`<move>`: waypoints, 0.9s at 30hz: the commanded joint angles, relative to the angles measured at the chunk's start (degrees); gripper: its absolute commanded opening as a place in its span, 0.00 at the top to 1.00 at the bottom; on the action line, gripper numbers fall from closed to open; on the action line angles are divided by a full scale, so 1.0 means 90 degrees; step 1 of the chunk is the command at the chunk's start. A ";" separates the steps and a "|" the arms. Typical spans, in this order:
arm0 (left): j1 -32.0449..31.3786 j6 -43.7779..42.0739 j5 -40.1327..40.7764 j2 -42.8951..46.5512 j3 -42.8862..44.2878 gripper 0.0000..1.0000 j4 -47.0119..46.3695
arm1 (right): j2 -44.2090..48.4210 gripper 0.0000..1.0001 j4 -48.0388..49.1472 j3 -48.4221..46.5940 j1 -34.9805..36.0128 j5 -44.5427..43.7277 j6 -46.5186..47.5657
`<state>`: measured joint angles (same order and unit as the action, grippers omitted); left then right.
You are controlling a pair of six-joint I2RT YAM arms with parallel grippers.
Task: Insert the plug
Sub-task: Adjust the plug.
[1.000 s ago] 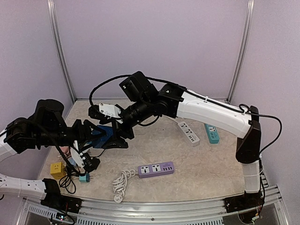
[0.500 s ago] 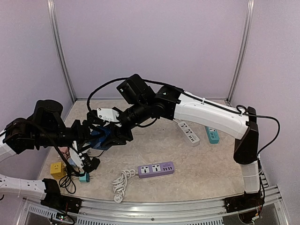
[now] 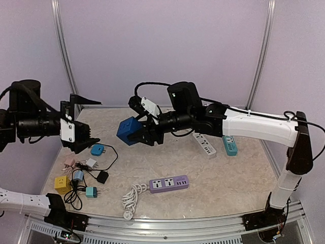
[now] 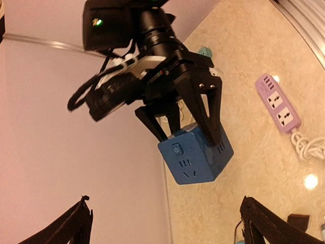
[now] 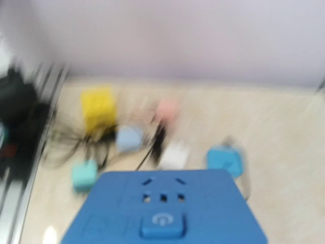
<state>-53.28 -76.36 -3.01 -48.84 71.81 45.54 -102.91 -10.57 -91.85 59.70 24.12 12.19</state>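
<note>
My right gripper (image 3: 138,133) is shut on a blue cube socket (image 3: 128,131) and holds it in the air above the table's left-middle. The left wrist view shows the cube (image 4: 195,155) clamped between the right fingers (image 4: 209,109), with a socket face and power button turned toward that camera. In the blurred right wrist view the cube (image 5: 162,213) fills the bottom. My left gripper (image 3: 81,122) is wide open and empty, at the far left, higher than the cube. A blue plug (image 3: 97,149) lies on the table below it.
Pink (image 3: 68,161), white (image 3: 91,163), black (image 3: 102,177), teal (image 3: 91,191) plugs and a yellow cube (image 3: 62,184) lie tangled at the front left. A purple strip (image 3: 168,183) with coiled cable (image 3: 132,198) lies in front. White (image 3: 204,144) and teal (image 3: 229,145) strips lie at the right.
My right gripper has lifted the blue cube up and to the right, away from the left arm. My left arm has pulled back to the left, with its gripper open and empty.
</note>
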 commanded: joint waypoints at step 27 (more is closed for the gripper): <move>0.1531 0.6739 -0.3976 -0.1472 0.1194 0.24 -0.1203 | 0.0790 1.00 0.5019 0.0973 0.0274 0.0895 -0.2653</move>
<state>-39.05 -15.77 -36.56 -61.30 81.06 34.68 -95.18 32.45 -80.82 61.67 29.78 -11.44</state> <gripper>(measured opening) 0.774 0.588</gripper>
